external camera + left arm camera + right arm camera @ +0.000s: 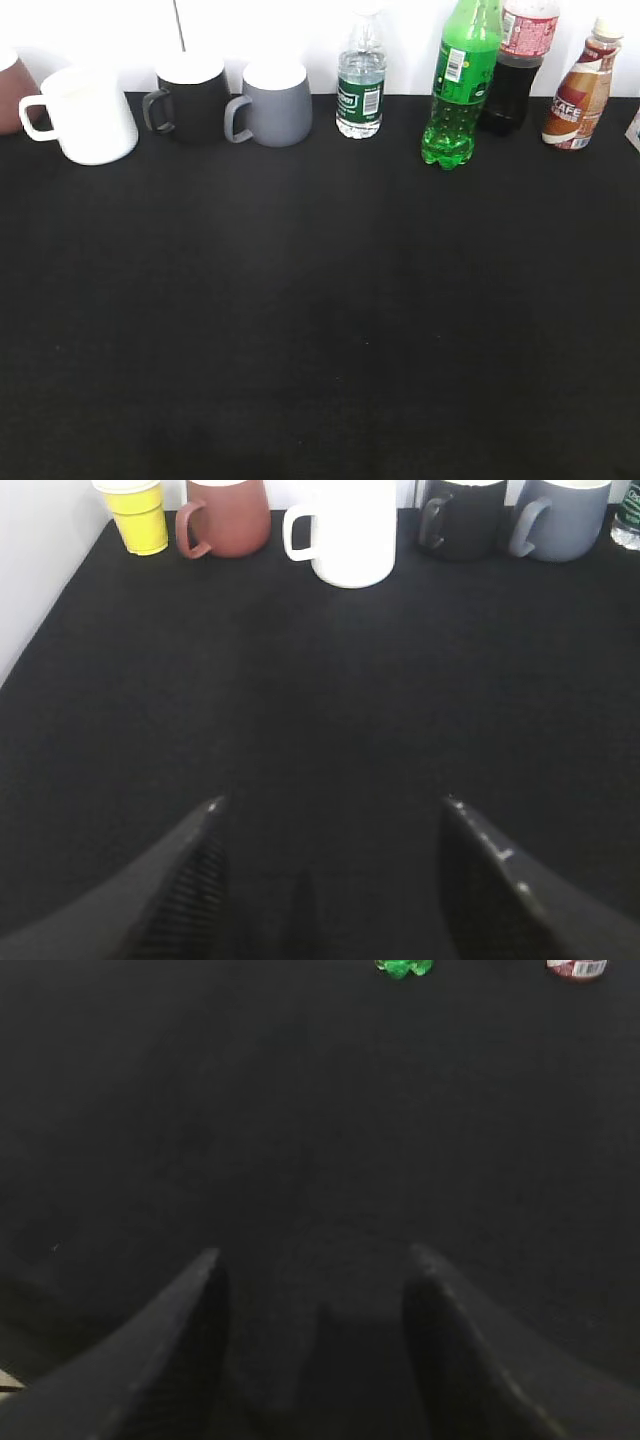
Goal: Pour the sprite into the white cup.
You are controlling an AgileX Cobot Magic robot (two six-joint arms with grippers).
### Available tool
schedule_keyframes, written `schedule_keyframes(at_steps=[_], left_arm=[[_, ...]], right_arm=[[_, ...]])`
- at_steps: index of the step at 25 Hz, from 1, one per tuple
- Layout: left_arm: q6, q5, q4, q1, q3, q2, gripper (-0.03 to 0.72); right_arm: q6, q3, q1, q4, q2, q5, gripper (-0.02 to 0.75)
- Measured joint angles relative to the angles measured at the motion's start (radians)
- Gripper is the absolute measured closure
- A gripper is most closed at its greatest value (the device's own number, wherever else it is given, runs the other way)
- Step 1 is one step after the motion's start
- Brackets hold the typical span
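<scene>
Left gripper, right gripper — both open, holding nothing; Sprite bottle upright, far right of white mug.

Green bottle: translucent, upright at the back right of the black desk, white barcode patch facing forward, lumpy base just visible in the right wrist view. White mug: glossy, upright at the back left, handle pointing left.

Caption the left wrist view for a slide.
Open left gripper over black table, facing the white cup in a row of mugs.
</scene>
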Motion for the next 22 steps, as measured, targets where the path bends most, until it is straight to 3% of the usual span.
schedule_keyframes(at_steps=[10, 11, 15, 17, 20, 22], left_arm=[[-0.003, -0.006, 0.001, 0.000, 0.001, 0.000, 0.304], [-0.003, -0.006, 0.001, 0.003, 0.001, 0.000, 0.320], [-0.003, -0.006, 0.001, 0.027, 0.001, 0.000, 0.391], [-0.003, -0.006, 0.001, -0.005, 0.001, 0.000, 0.420], [-0.003, -0.006, 0.001, 0.038, 0.002, 0.000, 0.445], [-0.003, -0.006, 0.002, 0.030, 0.002, 0.000, 0.448]], right_arm=[[0.001, 0.000, -0.021, -0.003, 0.000, -0.010, 0.340], [0.001, 0.000, -0.104, -0.003, 0.000, -0.010, 0.340], [0.001, 0.000, -0.595, -0.004, 0.000, -0.010, 0.342], [0.001, 0.000, -0.648, -0.004, 0.000, -0.010, 0.342], [0.001, 0.000, -0.650, -0.004, 0.000, -0.010, 0.342], [0.001, 0.000, -0.650, -0.004, 0.000, -0.010, 0.342]])
